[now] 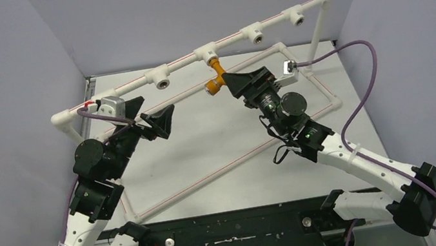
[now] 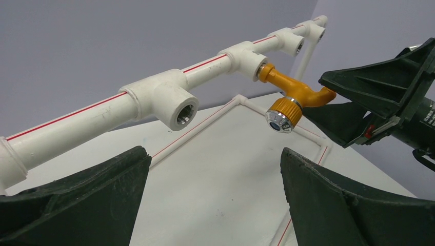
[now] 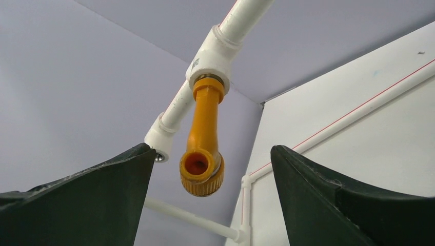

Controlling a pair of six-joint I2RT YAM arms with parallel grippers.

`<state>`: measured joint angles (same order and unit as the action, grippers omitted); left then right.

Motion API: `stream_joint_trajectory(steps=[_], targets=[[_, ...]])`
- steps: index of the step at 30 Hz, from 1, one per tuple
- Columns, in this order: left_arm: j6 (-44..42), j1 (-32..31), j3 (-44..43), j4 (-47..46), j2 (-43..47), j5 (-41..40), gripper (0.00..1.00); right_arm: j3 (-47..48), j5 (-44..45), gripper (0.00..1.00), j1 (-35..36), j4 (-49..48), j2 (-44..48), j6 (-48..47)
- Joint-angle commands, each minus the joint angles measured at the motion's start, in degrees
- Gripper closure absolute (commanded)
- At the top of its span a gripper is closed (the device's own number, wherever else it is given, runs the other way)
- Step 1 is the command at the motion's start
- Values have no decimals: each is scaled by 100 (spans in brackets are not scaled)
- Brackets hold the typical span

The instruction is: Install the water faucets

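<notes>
Over the far edge of the table (image 1: pixel 205 144), about midway along it, the orange faucet (image 1: pixel 215 75) is hanging from the raised white rail (image 1: pixel 184 65), which is running from the left edge up towards the far right corner. Its threaded end is sitting in the second tee socket (image 1: pixel 206 53) from the left, and its body is angling down and towards the near side. Its ribbed collar and silvery round cap (image 2: pixel 279 120) are facing the left arm, and its bent spout is pointing at the right arm. The right gripper (image 1: pixel 229 82) is hovering just on the near side of the spout with its jaws standing wide. The spout tip is lying between the two dark fingers (image 3: pixel 92 189); from the wrist view neither one is touching it. The left gripper (image 2: pixel 215 154) is waiting nearer the left edge, below the rail and close to the first empty tee socket (image 2: pixel 177 102). Its jaws are also spread wide and are holding nothing. A flat rectangle of white pipe (image 1: pixel 198 181) is lying on the table beneath both arms.
</notes>
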<state>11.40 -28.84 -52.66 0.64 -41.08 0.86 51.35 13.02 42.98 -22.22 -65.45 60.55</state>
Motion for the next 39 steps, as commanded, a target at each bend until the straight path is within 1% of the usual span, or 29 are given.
stream_joint_trajectory(steps=[1,6,8,12,16,21,24,27,30,32,34,36,39], targets=[[14,-17,-240,-161,21,37,3,191,-92,15,-112,280,463,-1120],[-2,-16,-242,-161,30,62,3,696,-222,16,-123,967,563,-2434],[-10,-16,-236,-161,49,67,3,826,-364,15,-123,1041,610,-3019],[-15,-14,-228,-170,82,98,3,1082,-867,15,-123,1138,671,-4550],[-15,-16,-235,-170,110,113,3,1489,-1243,15,-124,1600,596,-6058],[-24,-25,-234,-179,129,114,3,1808,-2219,14,-92,2173,621,-8092],[-24,-34,-230,-183,140,107,3,1934,-2455,12,40,2705,612,-9397],[-24,-34,-235,-187,161,109,3,1915,-2173,10,341,2998,608,-10781],[-24,-43,-234,-180,157,107,3,1822,-1288,7,774,3060,477,-12151],[-24,-43,-233,-182,162,107,3,1833,-699,6,985,3149,307,-12821],[-35,-43,-230,-181,162,100,3,1823,-302,6,1086,3130,143,-13339],[-37,-43,-233,-179,161,99,3,1666,130,6,1198,2751,15,-13904],[-41,-43,-235,-174,160,98,3,1288,661,6,1335,1691,-153,-14858]])
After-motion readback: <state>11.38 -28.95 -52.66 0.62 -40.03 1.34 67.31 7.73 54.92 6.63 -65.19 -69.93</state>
